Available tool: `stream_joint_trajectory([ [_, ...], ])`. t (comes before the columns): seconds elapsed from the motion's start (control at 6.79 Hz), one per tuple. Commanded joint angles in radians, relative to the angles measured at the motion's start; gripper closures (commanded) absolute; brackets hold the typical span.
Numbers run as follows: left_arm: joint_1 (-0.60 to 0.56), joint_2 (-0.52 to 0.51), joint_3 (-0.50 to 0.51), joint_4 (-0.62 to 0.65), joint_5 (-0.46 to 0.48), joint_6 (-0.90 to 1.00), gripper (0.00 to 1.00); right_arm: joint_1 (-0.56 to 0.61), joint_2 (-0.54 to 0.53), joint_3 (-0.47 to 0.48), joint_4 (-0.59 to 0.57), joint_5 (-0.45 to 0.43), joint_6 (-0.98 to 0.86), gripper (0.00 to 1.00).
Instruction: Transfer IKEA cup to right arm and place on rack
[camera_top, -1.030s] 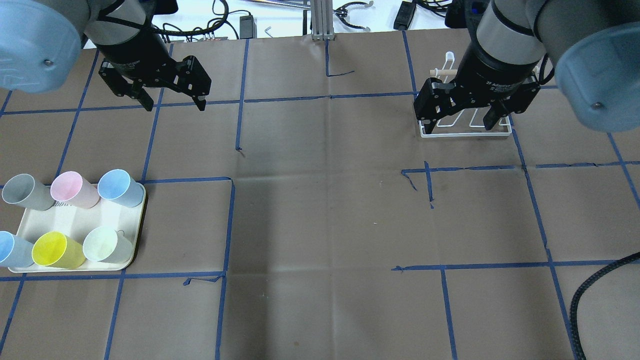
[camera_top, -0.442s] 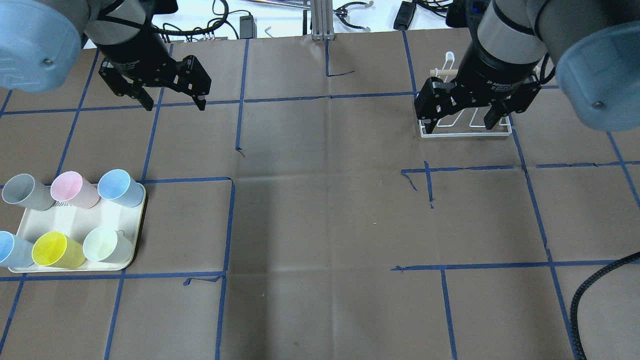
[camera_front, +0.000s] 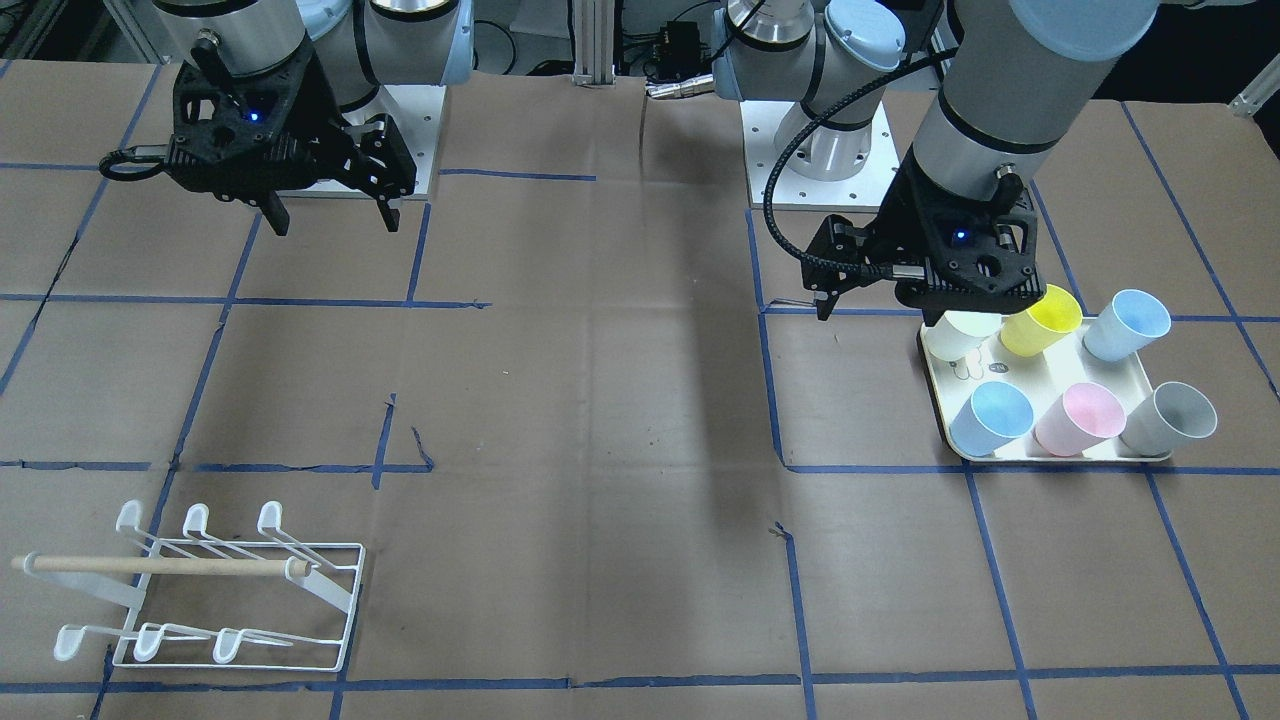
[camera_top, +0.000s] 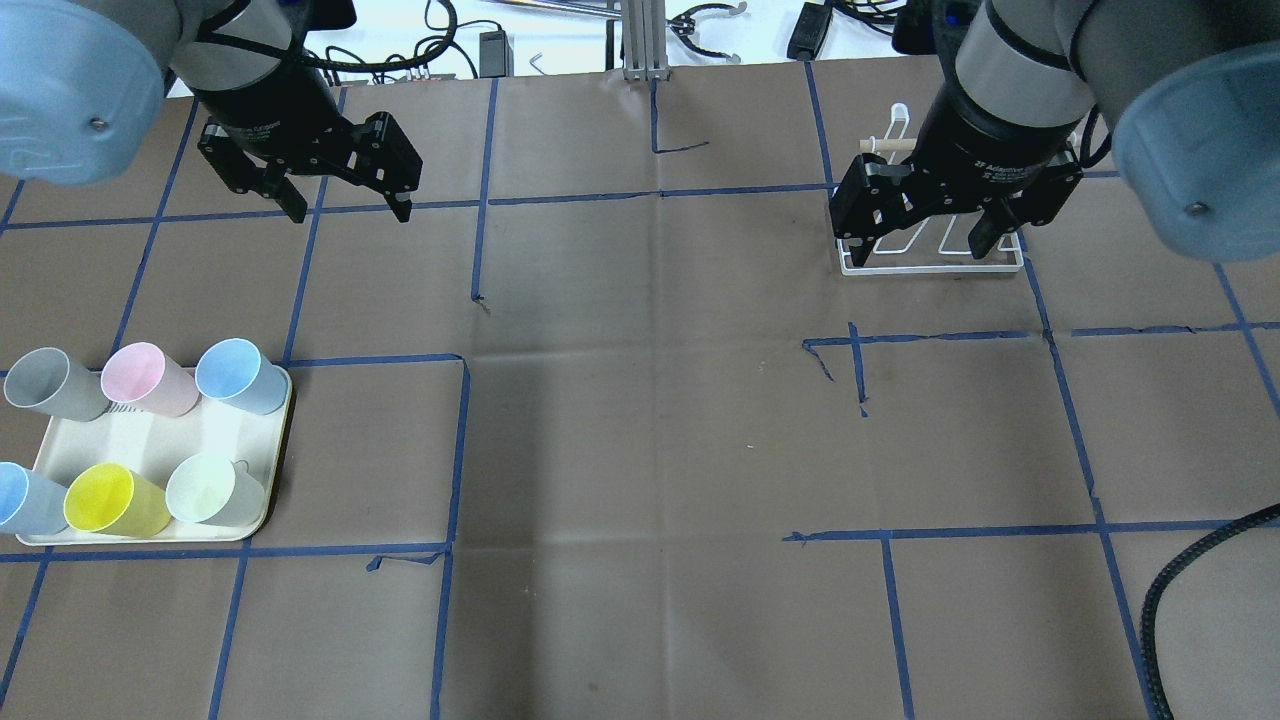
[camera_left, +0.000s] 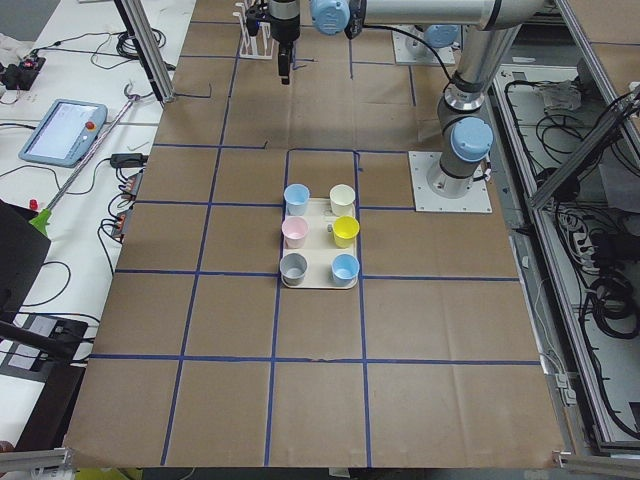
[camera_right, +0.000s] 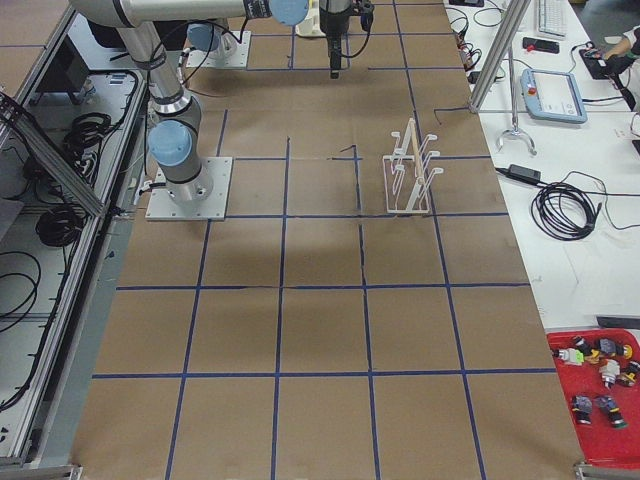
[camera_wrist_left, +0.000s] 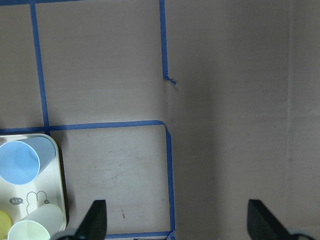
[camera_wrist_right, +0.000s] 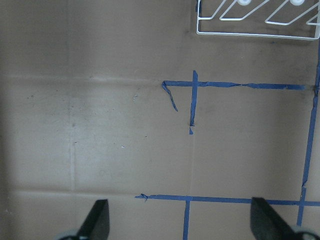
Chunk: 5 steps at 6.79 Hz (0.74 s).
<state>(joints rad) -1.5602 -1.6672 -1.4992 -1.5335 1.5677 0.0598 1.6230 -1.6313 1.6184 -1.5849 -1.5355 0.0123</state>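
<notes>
Several IKEA cups stand on a cream tray (camera_top: 150, 440) at the table's left: grey (camera_top: 45, 383), pink (camera_top: 140, 378), blue (camera_top: 235, 375), yellow (camera_top: 110, 498), pale green (camera_top: 210, 490) and a second blue one at the edge. My left gripper (camera_top: 350, 212) hangs open and empty beside the tray, with bare paper between its fingers in the left wrist view. The right arm's gripper (camera_top: 916, 250) is open and empty too, hovering in front of the white wire rack (camera_top: 940, 265) and hiding part of it. The rack (camera_front: 220, 600) holds no cup.
Brown paper with blue tape lines covers the table (camera_top: 650, 420). A black cable (camera_top: 1180, 590) curls in at the lower right. Cables and small tools lie beyond the far edge. A red bin (camera_right: 600, 400) of small parts sits off the table in the exterior right view.
</notes>
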Motion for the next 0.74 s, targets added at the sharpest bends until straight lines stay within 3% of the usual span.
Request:
stream_joint_trajectory([
  [0.0, 0.0, 0.001, -0.006, 0.003, 0.0, 0.0, 0.0, 0.0, 0.001, 0.0, -0.001, 0.0, -0.001, 0.0],
  [0.59, 0.022, 0.009, -0.012, 0.003, 0.003, 0.088, 0.0, -0.002, 0.001, 0.002, 0.0, 0.0, 0.0, 0.0],
])
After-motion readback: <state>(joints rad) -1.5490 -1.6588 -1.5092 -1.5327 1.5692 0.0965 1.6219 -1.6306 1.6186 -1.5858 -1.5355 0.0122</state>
